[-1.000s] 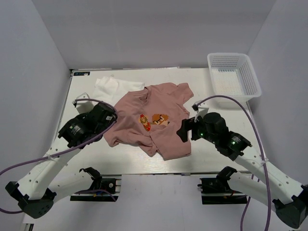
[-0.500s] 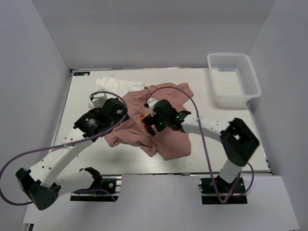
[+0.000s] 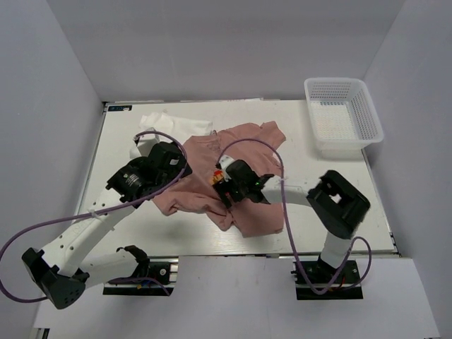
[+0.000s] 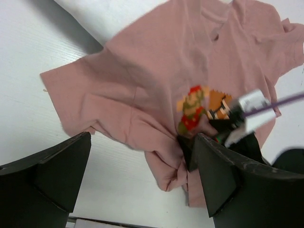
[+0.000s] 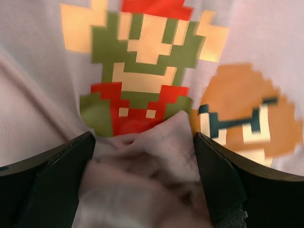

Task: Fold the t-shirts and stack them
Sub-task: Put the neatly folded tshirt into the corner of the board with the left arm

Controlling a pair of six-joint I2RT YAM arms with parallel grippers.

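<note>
The dusty pink t-shirt (image 3: 251, 212) lies crumpled in the middle of the table, print up, and fills the left wrist view (image 4: 142, 80). My right gripper (image 3: 223, 185) is open and pressed down on the shirt at the cartoon print (image 5: 142, 61). A raised fold of pink cloth (image 5: 156, 142) sits between its fingers (image 5: 223, 185). My left gripper (image 3: 178, 162) is open and empty, held above the shirt's left sleeve and hem (image 4: 142, 166). A white t-shirt (image 3: 159, 126) lies bunched at the back left, partly under the pink one.
A white mesh basket (image 3: 344, 113) stands at the back right corner. The right arm reaches in a long arc across the table's front right. The right gripper (image 4: 237, 123) and its purple cable show in the left wrist view. Bare table (image 4: 95, 190) lies below the shirt's hem.
My right arm has swung left from the shirt's right edge onto the print and come down on the cloth. My left gripper has moved right over the left sleeve.
</note>
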